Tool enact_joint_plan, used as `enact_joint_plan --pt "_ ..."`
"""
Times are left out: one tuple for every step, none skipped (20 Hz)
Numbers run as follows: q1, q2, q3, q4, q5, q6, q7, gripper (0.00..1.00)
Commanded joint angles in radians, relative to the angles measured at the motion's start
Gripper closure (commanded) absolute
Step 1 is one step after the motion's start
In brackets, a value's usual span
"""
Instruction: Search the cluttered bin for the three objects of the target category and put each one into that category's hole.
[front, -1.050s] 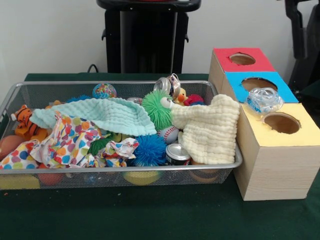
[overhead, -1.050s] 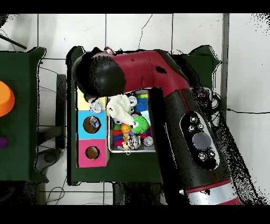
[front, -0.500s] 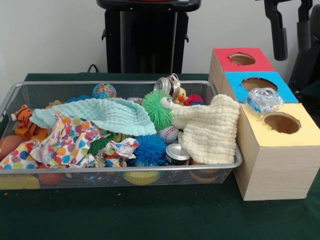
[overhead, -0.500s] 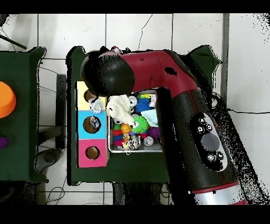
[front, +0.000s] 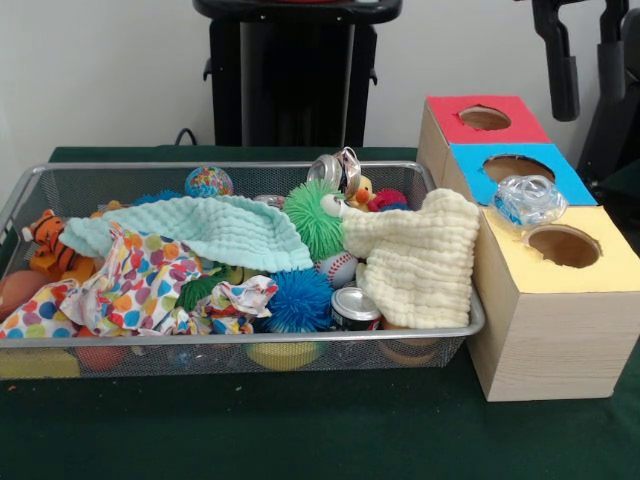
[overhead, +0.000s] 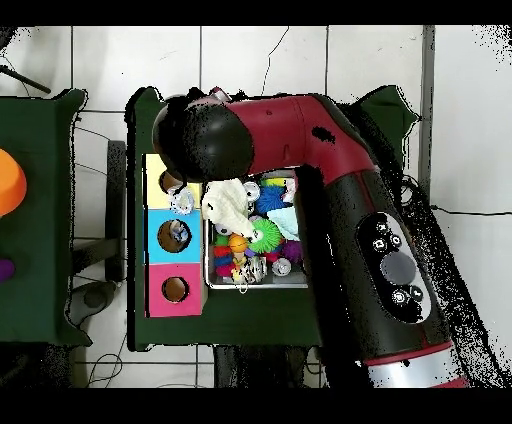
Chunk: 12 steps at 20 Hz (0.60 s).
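Your hand has stayed above the sorting box and now holds steady, its fingers apart and empty. The clear plastic piece sits on the box top between the blue hole and the yellow hole, not dropped in. You likely still need to push it home.
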Motion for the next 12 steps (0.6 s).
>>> enact_joint_plan --pt "-0.043 0.063 0.015 0.041 -0.012 0.060 -0.065 0.00" --pt "-0.045 0.067 0.018 0.043 -0.012 0.054 -0.064 0.00" --pt "-0.047 0.073 0.019 0.042 -0.016 0.046 -0.068 0.00" --pt "-0.048 0.079 0.020 0.042 -0.021 0.038 -0.072 0.00" --pt "-0.052 0.085 0.023 0.044 -0.024 0.027 -0.075 0.00" --pt "-0.054 0.088 0.025 0.046 -0.025 0.018 -0.075 0.00" --pt "-0.055 0.092 0.027 0.043 -0.024 0.017 -0.075 0.00" --pt "-0.055 0.096 0.028 0.040 -0.027 0.015 -0.077 0.00" --pt "-0.054 0.101 0.026 0.035 -0.030 0.017 -0.077 0.00" --pt "-0.053 0.103 0.026 0.033 -0.037 0.013 -0.080 0.00" --pt "-0.053 0.108 0.025 0.030 -0.043 0.009 -0.084 0.00" --pt "-0.051 0.111 0.022 0.027 -0.048 0.011 -0.082 0.00"
